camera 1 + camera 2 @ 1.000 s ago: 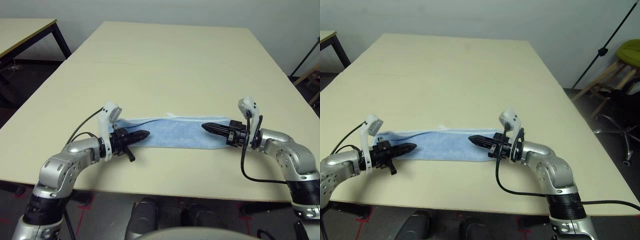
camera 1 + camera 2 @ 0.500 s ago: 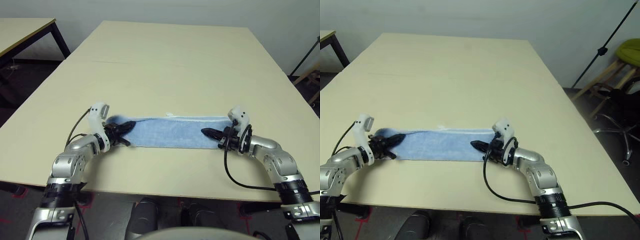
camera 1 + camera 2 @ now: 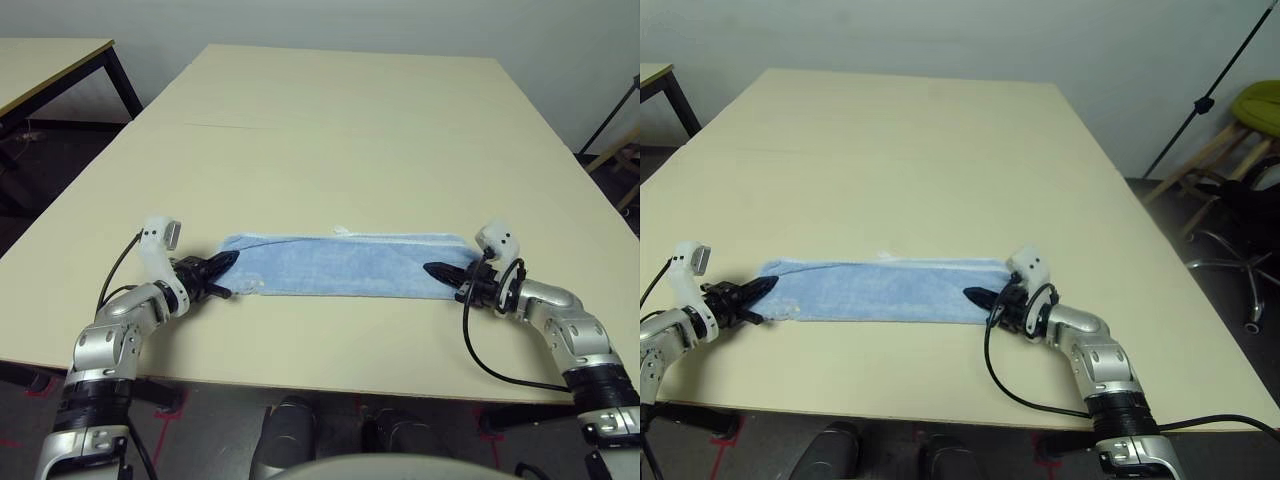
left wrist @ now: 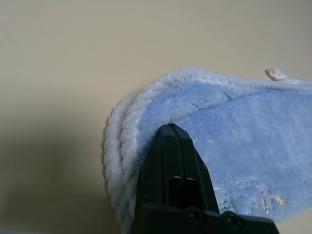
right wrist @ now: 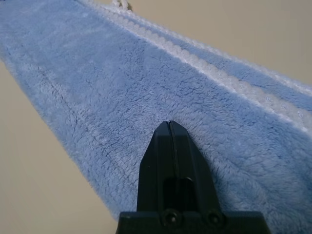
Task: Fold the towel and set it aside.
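The towel [image 3: 340, 266] lies as a long folded strip near the counter's [image 3: 340, 130] front edge, left hand [image 3: 222, 265] and right hand [image 3: 440, 270] closed at opposite ends, seemingly pressing it flat.

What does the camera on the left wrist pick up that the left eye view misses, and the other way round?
The left wrist view shows, up close, the towel's rounded corner with stacked white edging, faint stitched lettering, and the left gripper's fingers pressed together. The left eye view takes in the whole long folded strip on the table, the right gripper at its other end, and a second table behind. Both show the blue towel with the left gripper at its end.
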